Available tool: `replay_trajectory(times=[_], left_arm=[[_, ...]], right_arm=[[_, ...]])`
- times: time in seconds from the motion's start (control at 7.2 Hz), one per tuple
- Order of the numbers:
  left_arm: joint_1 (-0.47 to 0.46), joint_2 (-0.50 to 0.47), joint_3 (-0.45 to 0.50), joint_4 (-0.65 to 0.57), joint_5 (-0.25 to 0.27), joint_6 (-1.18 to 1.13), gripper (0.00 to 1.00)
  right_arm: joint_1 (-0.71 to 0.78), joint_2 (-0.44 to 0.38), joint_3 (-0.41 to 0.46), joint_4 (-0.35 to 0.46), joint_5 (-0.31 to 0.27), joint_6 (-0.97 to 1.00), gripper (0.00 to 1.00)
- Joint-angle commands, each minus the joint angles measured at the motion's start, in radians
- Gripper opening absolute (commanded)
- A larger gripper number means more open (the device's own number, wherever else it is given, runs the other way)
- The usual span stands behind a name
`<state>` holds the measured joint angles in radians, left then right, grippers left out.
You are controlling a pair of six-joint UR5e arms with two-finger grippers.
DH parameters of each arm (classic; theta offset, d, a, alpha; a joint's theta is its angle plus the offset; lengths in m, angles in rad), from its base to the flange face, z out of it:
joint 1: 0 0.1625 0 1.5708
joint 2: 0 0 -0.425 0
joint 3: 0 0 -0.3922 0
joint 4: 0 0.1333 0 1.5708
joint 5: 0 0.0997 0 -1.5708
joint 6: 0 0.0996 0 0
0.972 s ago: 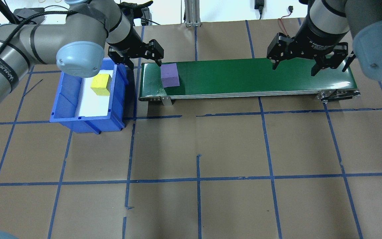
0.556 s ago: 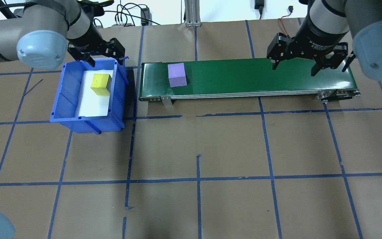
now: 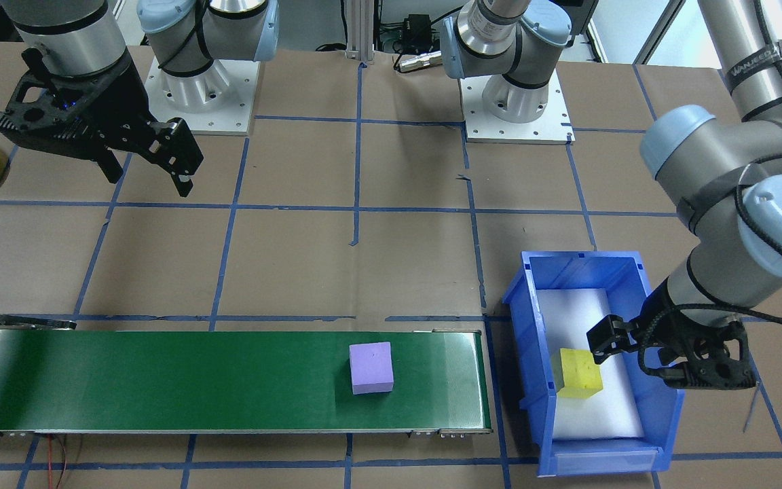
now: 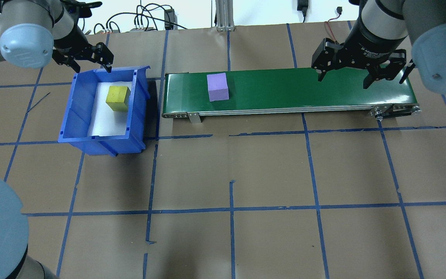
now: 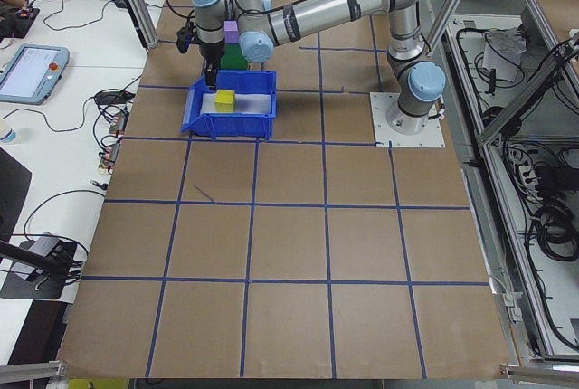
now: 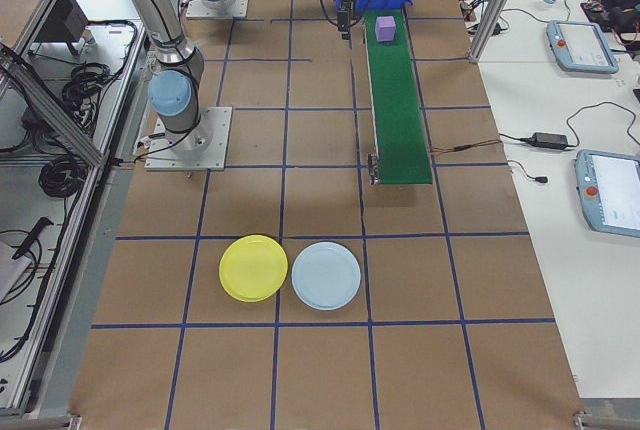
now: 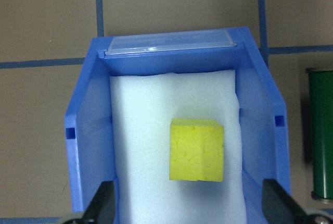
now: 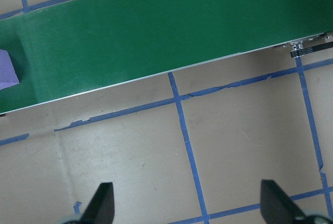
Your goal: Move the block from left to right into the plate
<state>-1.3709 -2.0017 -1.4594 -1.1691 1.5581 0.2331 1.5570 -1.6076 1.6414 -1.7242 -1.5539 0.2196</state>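
Two blocks are in play for you: a purple block (image 4: 217,86) sits on the green belt (image 4: 308,87) toward its left end, clear of both long edges, with bare belt running all the way to the far end. Your yellow block (image 4: 117,98) lies on the white foam inside the blue bin (image 4: 76,116), nearer the wall that faces the belt, with free foam on its other sides. The bin stands just beside the belt's left end, a narrow strip of tabletop (image 4: 230,170) between them.

Your left tool (image 4: 88,64) hangs over the inside of the bin, fingers spread wide and gripping nothing; in the left wrist view the two fingertips (image 7: 101,203) show at the frame's bottom corners, with the yellow block between them and farther ahead, touching neither.

Your right tool (image 4: 343,79) hovers over the open tabletop in front of the belt, also spread wide and empty, with nothing but tabletop beneath it.

Your yellow plate (image 6: 253,268) rests on the tabletop well beyond the belt's right end, just beside a pale blue plate (image 6: 326,276), with open tabletop around the pair.
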Motion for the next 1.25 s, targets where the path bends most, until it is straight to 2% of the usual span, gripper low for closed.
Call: replay_trajectory(times=[0.0, 0.14, 0.42, 1.11], left_arm=[[0.003, -0.048, -0.012, 0.022, -0.059, 0.003, 1.0], [0.003, -0.07, -0.01, 0.028, -0.062, 0.005, 1.0], [0.003, -0.104, -0.024, 0.063, -0.105, 0.012, 1.0], [0.019, -0.124, -0.016, 0.063, -0.107, 0.017, 1.0]], right_arm=[[0.0, 0.0, 0.0, 0.0, 0.0, 0.0, 1.0], [0.0, 0.0, 0.0, 0.0, 0.0, 0.0, 1.0], [0.0, 0.0, 0.0, 0.0, 0.0, 0.0, 1.0], [-0.003, 0.008, 0.005, -0.006, -0.009, 0.0, 1.0]])
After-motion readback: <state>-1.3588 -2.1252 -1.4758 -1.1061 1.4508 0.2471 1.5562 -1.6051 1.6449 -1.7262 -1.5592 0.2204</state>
